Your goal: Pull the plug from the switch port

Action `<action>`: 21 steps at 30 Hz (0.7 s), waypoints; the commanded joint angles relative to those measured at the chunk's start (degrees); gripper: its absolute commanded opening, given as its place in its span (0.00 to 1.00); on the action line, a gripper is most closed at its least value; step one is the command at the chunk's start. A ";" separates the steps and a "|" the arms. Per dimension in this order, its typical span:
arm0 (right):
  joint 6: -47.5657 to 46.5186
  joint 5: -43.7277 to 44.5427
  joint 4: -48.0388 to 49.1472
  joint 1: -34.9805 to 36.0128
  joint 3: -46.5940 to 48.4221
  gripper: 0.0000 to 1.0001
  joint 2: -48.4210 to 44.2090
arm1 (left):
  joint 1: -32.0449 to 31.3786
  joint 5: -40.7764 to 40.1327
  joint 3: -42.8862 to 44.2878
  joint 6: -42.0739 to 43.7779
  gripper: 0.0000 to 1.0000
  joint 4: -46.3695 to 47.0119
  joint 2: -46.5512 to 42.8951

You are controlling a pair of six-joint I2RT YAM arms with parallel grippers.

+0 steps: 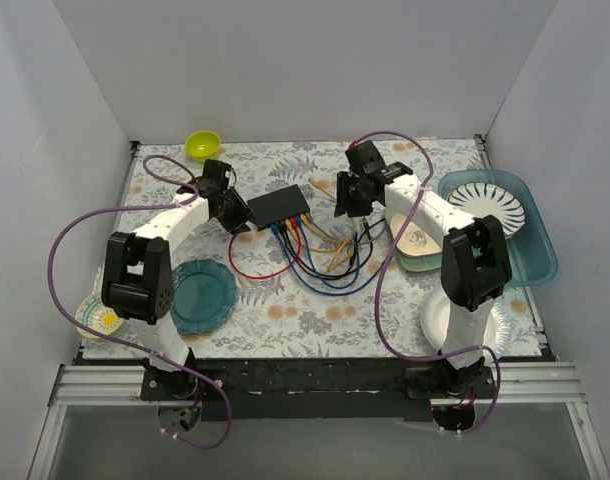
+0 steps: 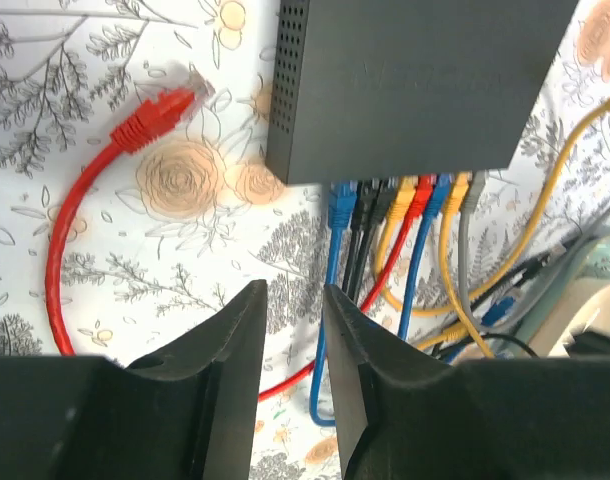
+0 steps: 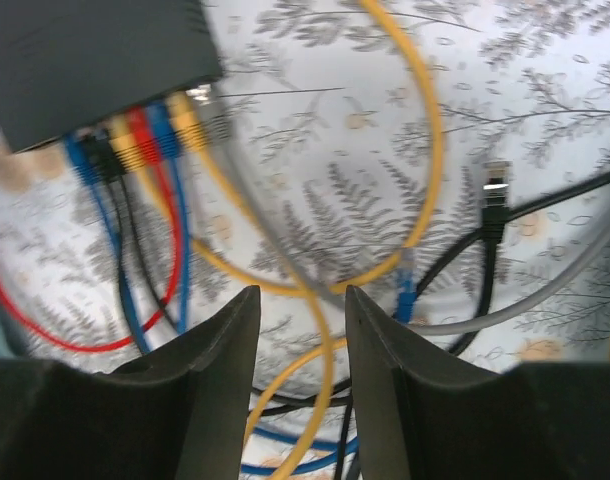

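The left gripper [image 2: 293, 296] sits at the bottom of its wrist view, jaws slightly parted with nothing between them. The right gripper [image 3: 299, 296] is also released and empty, above tangled cables [image 3: 435, 130]. The switch [image 2: 415, 80] fills the top of the left view, with coloured plugs [image 2: 405, 200] along its lower edge. A red plug [image 2: 170, 100] lies loose at upper left.

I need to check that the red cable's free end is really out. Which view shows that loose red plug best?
Left wrist: the loose red plug lies close up, apart from the switch. Top external shows its red cable looping, but the plug itself is too small to tell. Right wrist shows red cable only, not that plug.
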 commanded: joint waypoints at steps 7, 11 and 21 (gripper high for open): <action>0.59 0.41 0.32 4.21 -9.70 0.42 1.35 | -0.19 4.04 -10.74 -0.66 0.29 3.13 -5.52; 1.99 0.76 -0.12 8.60 -13.56 0.42 -1.19 | -0.28 6.68 -12.06 -0.40 0.29 3.57 -3.32; 9.03 -2.75 3.30 23.80 -22.36 0.40 -9.55 | -0.63 8.36 -11.98 0.04 0.29 5.33 0.90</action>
